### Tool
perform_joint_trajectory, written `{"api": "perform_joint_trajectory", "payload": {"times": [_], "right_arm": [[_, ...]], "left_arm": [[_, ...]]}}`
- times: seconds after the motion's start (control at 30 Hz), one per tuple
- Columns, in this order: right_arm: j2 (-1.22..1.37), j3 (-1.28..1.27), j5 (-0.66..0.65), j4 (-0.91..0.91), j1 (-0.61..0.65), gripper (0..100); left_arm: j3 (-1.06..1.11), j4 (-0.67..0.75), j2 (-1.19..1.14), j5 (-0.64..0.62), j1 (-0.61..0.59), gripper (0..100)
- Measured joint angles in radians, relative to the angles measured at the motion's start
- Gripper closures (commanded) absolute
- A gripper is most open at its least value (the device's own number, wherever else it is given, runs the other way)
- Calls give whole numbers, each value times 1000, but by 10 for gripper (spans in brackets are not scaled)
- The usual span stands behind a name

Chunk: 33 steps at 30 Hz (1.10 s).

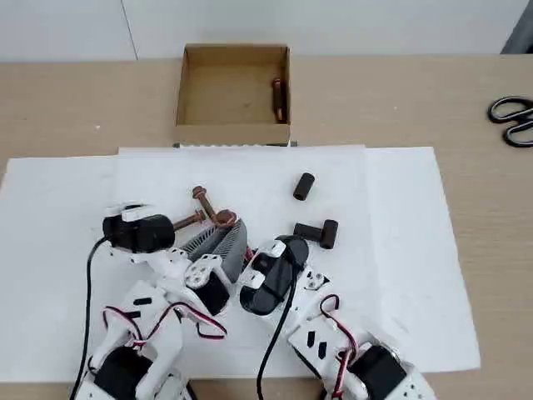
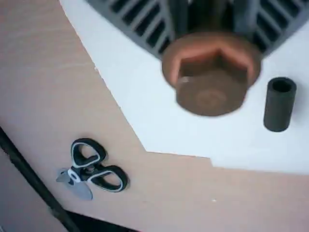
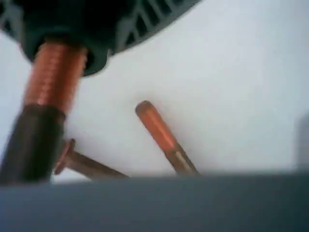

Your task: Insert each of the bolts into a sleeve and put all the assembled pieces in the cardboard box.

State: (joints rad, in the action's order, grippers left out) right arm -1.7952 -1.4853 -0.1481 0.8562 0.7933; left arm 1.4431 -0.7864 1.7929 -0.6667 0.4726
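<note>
From above, the left pincer (image 1: 221,235) and the right pincer (image 1: 242,252) meet in the middle of the paper (image 1: 400,250). The box (image 1: 233,133) sits just past its far edge.

Left wrist: that pincer is clamped on a bolt (image 2: 210,79).

Right wrist: the bolt's end sits in a sleeve (image 3: 31,145). I cannot tell if the right pincer is apart or together.

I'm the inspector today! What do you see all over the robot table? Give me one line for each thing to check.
Surface: light wooden table under white paper sheets.
Job's things: brown cardboard box holding one assembled bolt-and-sleeve piece; loose coppery bolts; three loose black tube sleeves.
Clutter: black-handled scissors.
Hands: left hand shut on a coppery hex-head bolt, its thread entering a dark sleeve; right hand close by, grip unclear.
Cables: black cable and red wires on the arms.
Surroundings: white wall.
</note>
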Motion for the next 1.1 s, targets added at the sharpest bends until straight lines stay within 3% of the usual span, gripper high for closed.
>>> {"api": "perform_joint_trajectory", "payload": {"times": [0.17, 0.43, 0.73, 0.97, 1.1], "right_arm": [[0, 0, 0, 0, 0, 996], [-2, 2, 0, 0, 0, 996], [0, -2, 0, -6, 8, 996], [2, -5, 0, -6, 2, 996], [0, -14, 0, -8, -3, 996]], "left_arm": [[-2, -14, 2, 8, 43, 994], [0, -155, 2, 28, 138, 994], [-5, -229, 12, 46, 164, 989], [29, -187, 12, 118, 157, 758], [31, -193, 12, 141, 127, 739]]}}
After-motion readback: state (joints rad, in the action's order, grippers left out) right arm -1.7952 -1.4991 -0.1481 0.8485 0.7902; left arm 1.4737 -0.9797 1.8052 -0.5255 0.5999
